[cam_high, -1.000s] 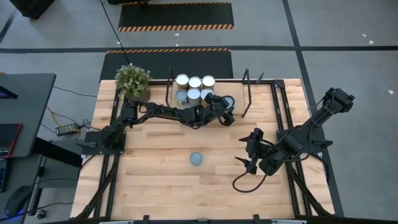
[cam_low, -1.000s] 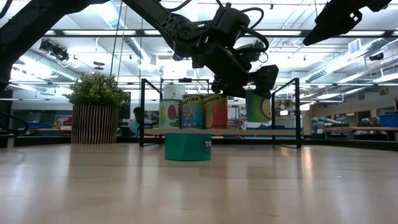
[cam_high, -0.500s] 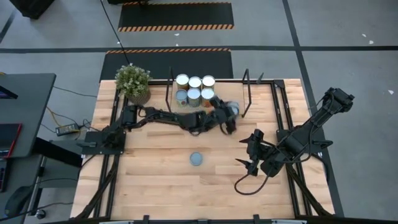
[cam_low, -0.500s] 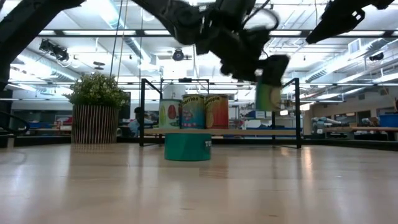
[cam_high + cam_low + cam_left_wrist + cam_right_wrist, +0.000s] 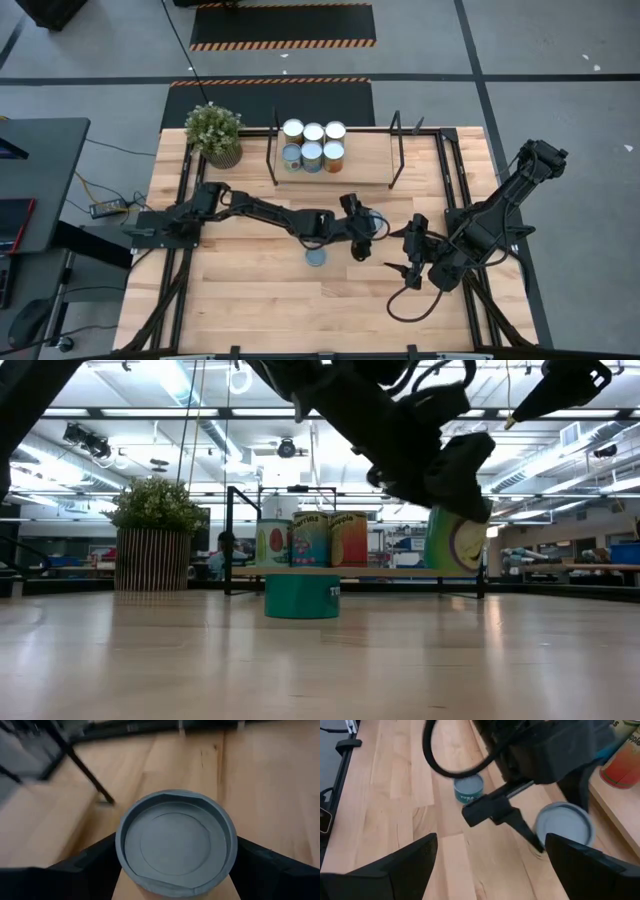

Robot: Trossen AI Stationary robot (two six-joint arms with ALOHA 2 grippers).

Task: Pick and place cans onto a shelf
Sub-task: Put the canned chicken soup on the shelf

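My left gripper (image 5: 362, 236) is at the table's middle, shut on a can with a green and yellow label (image 5: 455, 542); the can's grey round top (image 5: 175, 842) sits between the two fingers. A short teal can (image 5: 317, 256) stands on the tabletop just to its left; it also shows in the low view (image 5: 300, 598). The shelf (image 5: 360, 168), a light wood plank between black rods, carries several cans (image 5: 313, 143) at its left end. My right gripper (image 5: 408, 258) is open and empty, to the right of the held can. My left gripper pinches the can between its two fingers, one on each side of the wall just under the top rim (image 5: 120, 851). The fingers (image 5: 250, 865) come in at a slant. The can hangs about upright, clear of the table.
A potted green plant (image 5: 214, 132) stands at the table's far left corner. Black frame rails (image 5: 452, 180) run along the table's sides. Bare tabletop lies along the near edge (image 5: 300, 310).
My left gripper has come away from the shelf's right part toward the table's near edge, still shut on the green and yellow can. The can rose a little, then came down, and now hangs over the table's middle beside the teal can.
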